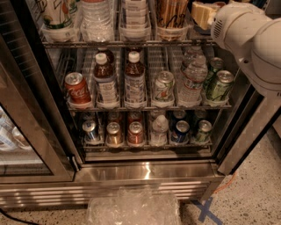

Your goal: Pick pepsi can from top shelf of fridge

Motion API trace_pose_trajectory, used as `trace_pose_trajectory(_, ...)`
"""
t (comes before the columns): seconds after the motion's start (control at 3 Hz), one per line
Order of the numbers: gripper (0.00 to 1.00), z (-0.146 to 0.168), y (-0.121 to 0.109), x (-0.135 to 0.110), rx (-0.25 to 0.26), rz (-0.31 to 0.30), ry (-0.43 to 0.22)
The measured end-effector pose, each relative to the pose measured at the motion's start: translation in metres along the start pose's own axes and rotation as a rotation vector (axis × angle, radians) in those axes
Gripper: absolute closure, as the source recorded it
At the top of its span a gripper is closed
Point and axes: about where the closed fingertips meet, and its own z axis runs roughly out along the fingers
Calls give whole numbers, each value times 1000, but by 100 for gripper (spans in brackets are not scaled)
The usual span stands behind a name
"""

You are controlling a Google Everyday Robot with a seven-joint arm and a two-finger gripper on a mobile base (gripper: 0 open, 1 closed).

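Observation:
The fridge (pixel 145 171) stands open in front of me, with wire racks of drinks. The uppermost rack in view (pixel 131 44) holds bottles and cans in clear trays. I see no pepsi can on it. Two dark blue cans (pixel 180 130) (pixel 91 131) stand on the lowest rack, their logos unreadable. My white arm (pixel 250 35) reaches in from the upper right. The gripper (pixel 203 13) is the pale piece at its end, at the right end of the uppermost rack, partly cut off by the frame's top.
The middle rack holds a red Coca-Cola can (pixel 78 89), two brown bottles (pixel 134 79), a water bottle (pixel 192 81) and green cans (pixel 218 85). The glass door (pixel 26 127) at the left is shut. Crumpled clear plastic (pixel 131 206) lies on the floor.

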Motion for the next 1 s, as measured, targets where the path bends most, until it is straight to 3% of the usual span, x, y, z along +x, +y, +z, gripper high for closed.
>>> trace_pose_trajectory(0.33, 100, -2, 6, -29, -55, -19, -28)
trace_pose_trajectory(1.0, 100, -54, 33, -42, -246, 52, 59)
